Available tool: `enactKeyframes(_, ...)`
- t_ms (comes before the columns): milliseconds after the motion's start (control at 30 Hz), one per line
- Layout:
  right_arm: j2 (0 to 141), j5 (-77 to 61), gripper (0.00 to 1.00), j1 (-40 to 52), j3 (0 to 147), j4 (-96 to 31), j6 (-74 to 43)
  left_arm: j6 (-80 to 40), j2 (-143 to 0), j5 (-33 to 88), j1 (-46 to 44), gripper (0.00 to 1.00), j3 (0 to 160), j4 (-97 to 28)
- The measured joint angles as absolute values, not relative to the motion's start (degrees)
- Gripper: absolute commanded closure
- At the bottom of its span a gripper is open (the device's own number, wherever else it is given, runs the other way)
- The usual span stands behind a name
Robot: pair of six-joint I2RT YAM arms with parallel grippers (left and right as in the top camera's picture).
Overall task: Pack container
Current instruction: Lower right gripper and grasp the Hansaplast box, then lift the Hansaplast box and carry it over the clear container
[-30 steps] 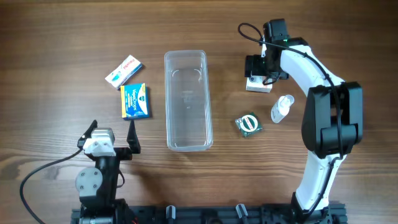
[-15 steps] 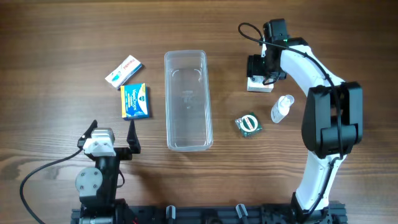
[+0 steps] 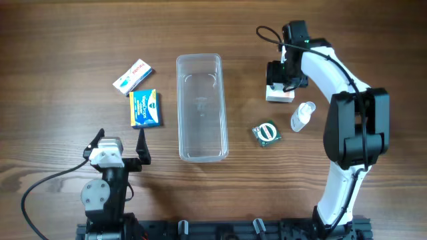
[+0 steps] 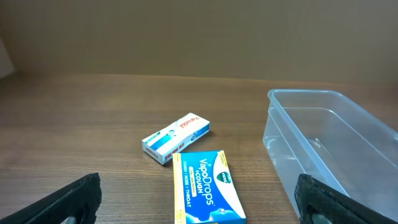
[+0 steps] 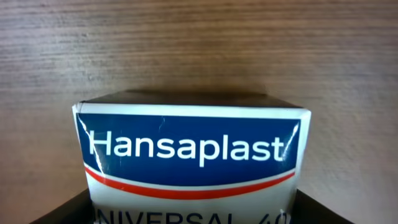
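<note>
Right jaws straddle the Hansaplast box (image 5: 193,149), can't tell if they're pinching it. Left jaws spread wide near the VapoDrops box (image 3: 145,109), clear container (image 3: 200,127) between the boxes.

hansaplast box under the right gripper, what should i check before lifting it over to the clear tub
1. White and blue Hansaplast cardboard box centred between the right gripper fingers: ok, a finger shows at each side in the right wrist view.
2. Fingers pressing on the box: cannot tell.
3. Clear rectangular plastic tub has room: ok, nothing in it.
4. Way from box to tub: ok, only bare wood between them in the overhead view.
5. Left gripper out of the way: ok, open, beyond the tub's other side.
</note>
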State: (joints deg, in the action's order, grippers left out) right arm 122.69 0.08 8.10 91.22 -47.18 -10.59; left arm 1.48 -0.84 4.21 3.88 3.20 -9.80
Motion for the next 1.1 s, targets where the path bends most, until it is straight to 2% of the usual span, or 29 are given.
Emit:
enactKeyframes(300, 122.8, 1.8, 0.25, 9.2, 110.3, -60.6, -9.9, 1.5, -0.8, 4.2, 3.9, 0.0, 3.2, -9.8)
enactKeyframes(467, 122.8, 2.6, 0.25, 13.0, 116.9, -65.3, -10.0, 1.5, -0.8, 4.2, 3.9, 0.0, 3.2, -9.8)
enactKeyframes(833, 122.8, 2.6, 0.24, 25.7, 120.9, -71.9, -15.0, 1.5, -0.8, 4.2, 3.9, 0.0, 3.2, -9.8)
enactKeyframes(1100, 122.8, 2.6, 0.24, 30.7, 120.9, -72.8, -19.0, 1.5, -0.8, 4.2, 3.9, 0.0, 3.2, -9.8)
